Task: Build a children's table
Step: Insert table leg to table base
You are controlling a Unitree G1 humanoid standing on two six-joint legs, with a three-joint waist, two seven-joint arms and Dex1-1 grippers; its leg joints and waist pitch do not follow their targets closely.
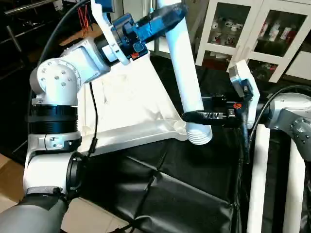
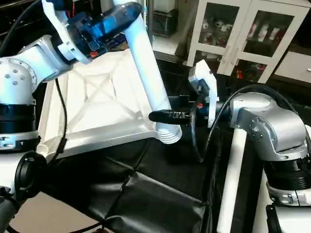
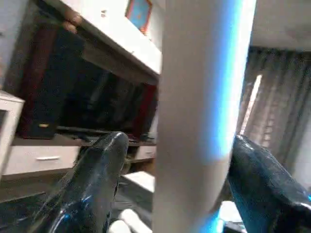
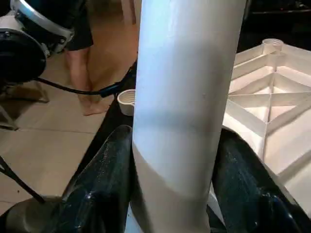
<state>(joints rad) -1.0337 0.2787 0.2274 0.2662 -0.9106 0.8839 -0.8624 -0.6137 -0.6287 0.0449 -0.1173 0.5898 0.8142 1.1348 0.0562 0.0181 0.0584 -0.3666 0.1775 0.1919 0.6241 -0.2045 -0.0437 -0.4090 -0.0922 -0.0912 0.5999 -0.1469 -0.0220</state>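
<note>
Near the middle of the scene, over black sheeting (image 1: 184, 194): long white plastic tube leg (image 1: 186, 73), tilted, flared ribbed end (image 1: 199, 135) lowermost and right at the near right corner of the white plastic rectangular tabletop (image 1: 131, 104); whether seated in a corner socket, cannot tell. Tabletop lying underside up, X-braced ribs showing, left of the leg and reaching toward the far left.

Right gripper (image 1: 206, 115) reaching in level from the right, black fingers (image 4: 104, 184) closed on either side of the leg just above the flared end, touching the tube. Left gripper (image 3: 194, 170) at the leg's upper end, far side of the tabletop, fingers (image 3: 97, 174) spread on both sides of the tube with a gap visible on one side, not clamped.

Two more white tube legs (image 1: 257, 179) lying at the near right, beside the right arm. White glass-door cabinet (image 1: 257, 29) at the far right.
</note>
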